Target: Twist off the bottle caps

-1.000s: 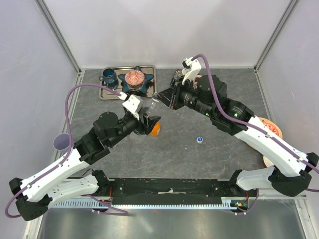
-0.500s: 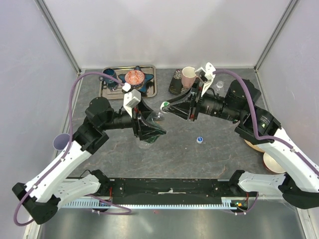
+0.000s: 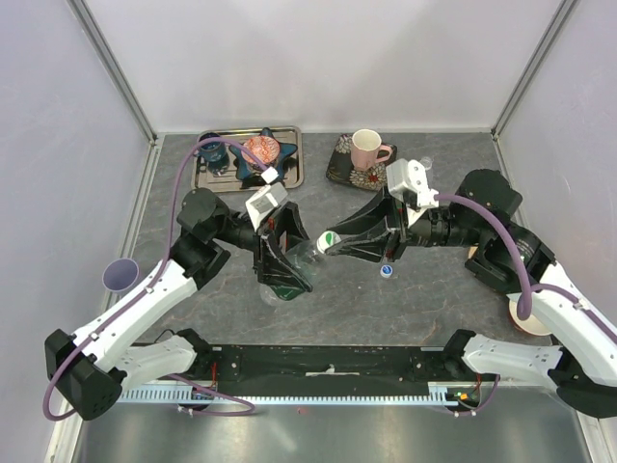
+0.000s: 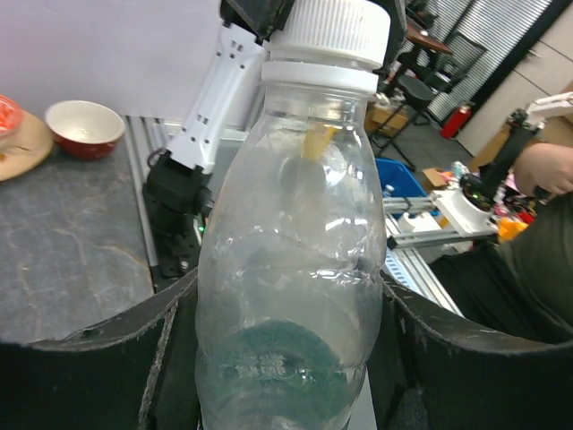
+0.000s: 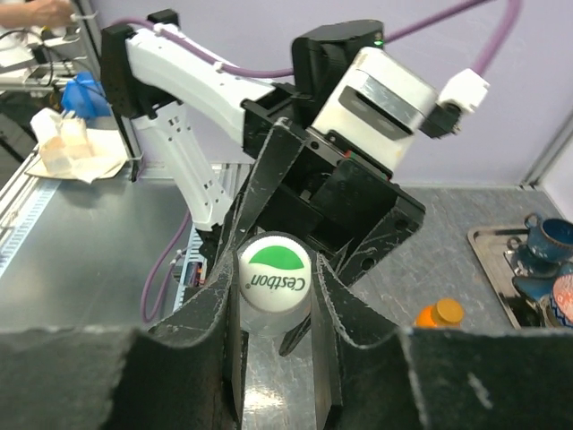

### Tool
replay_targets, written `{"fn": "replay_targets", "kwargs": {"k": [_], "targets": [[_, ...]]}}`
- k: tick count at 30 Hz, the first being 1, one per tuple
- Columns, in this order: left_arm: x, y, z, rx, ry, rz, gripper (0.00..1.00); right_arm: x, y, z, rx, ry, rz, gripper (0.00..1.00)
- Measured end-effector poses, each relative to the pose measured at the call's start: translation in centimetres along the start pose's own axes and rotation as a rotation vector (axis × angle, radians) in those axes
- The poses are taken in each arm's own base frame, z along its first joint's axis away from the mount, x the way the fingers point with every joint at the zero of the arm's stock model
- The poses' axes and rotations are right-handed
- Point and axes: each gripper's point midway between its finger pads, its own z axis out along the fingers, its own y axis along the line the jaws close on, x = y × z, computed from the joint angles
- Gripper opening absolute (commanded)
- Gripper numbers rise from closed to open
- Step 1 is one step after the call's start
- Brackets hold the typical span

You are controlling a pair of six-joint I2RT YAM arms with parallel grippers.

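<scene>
A: So, what did the right end effector (image 5: 275, 291) have?

B: It was clenched on the white-and-green cap (image 5: 274, 269), its fingers (image 5: 224, 309) on either side and the printed top facing its wrist camera.

A: And the left end effector (image 3: 286, 258)?

B: It was grasping the clear bottle (image 4: 288, 260) by the body, with black fingers (image 4: 89, 358) pressed to both flanks. That cap sat on the bottle's neck.

A: Where was the bottle, then?

B: Between the two arms, near the middle of the tabletop (image 3: 434, 299). It was tilted, neck toward the right arm.

A: Anything beyond them?

B: A blue-and-white cap (image 3: 386, 271) lay loose on the tabletop near the right end effector. An orange bottle (image 5: 440, 313) showed beside the left end effector in the right wrist view. Farther back, a pink mug (image 3: 365, 148) stood on a patterned mat (image 3: 339, 166), and a metal tray (image 3: 292, 172) held a blue mug (image 3: 212, 152) and a star-shaped dish (image 3: 260, 151).
</scene>
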Motion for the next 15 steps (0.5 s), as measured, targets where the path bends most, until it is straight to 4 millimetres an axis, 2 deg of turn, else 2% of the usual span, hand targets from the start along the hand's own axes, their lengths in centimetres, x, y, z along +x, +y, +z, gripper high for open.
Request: {"fn": "replay_targets", "kwargs": {"k": [8, 9, 11, 12, 15], "targets": [[1.2, -1.1, -0.2, 0.089, 0.051, -0.039, 0.46, 1.1, 1.2, 0.4, -0.11, 0.024, -0.05, 0.02], [1.3, -1.1, -0.2, 0.092, 0.053, -0.042, 0.46, 1.1, 1.2, 0.5, -0.11, 0.026, -0.047, 0.18], [1.3, -1.1, -0.2, 0.091, 0.053, -0.045, 0.46, 1.1, 1.0, 0.5, -0.103, 0.029, -0.036, 0.37], [1.3, -1.1, -0.2, 0.089, 0.052, -0.049, 0.46, 1.0, 1.0, 0.5, -0.099, 0.032, -0.027, 0.59], [1.1, -0.6, -0.1, 0.063, 0.037, -0.053, 0.47, 1.4, 0.8, 0.5, -0.071, 0.055, 0.03, 0.77]]}}
